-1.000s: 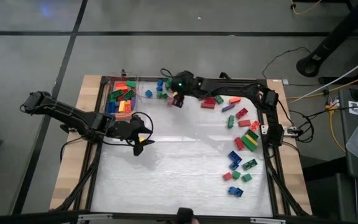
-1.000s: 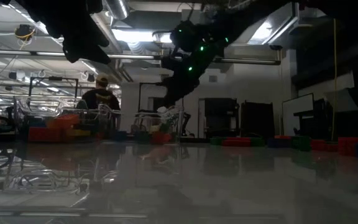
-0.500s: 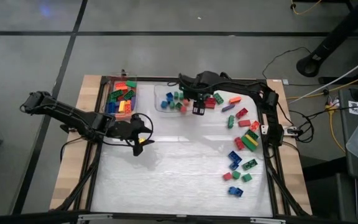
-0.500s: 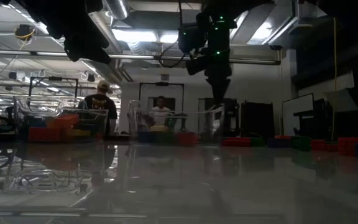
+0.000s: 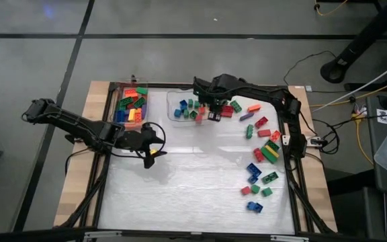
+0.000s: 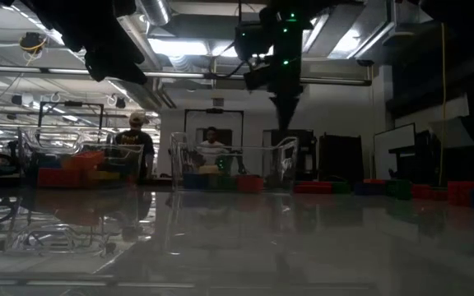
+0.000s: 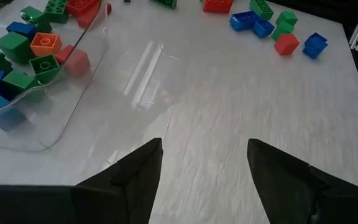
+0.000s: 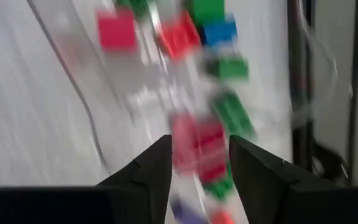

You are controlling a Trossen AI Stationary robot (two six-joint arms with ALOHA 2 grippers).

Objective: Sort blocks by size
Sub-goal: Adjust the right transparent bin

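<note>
Two clear plastic bins sit at the far side of the pale, faintly streaked worktop [image 5: 193, 181]. The left bin [image 5: 133, 107] is packed with longer studded blocks in red, orange, yellow, green and blue; the middle bin [image 5: 180, 114], with thin glossy walls and rounded corners, holds short square blocks [image 7: 30, 46] in green, blue, orange and red. More blocks [image 5: 261, 151], both square and rectangular, lie loose along the right side of the worktop, from beside the middle bin toward the near right corner.

The right claw [image 5: 213, 114] hangs just at the right edge of the middle bin, above a red block lying there. Its two dark fingers [image 8: 154, 165] stand apart with nothing between them; the view past them is blurred, showing only smears of red, green and blue.

The left claw [image 5: 154, 149] hovers over bare worktop near the left bin, fingers [image 7: 142, 171] spread and empty.

Wooden boards and a dark metal frame [image 5: 106, 181] border the worktop. Cables [image 5: 355, 117] trail across the grey floor to the right. At table height, two people [image 6: 138, 140] show in the room beyond the bins.
</note>
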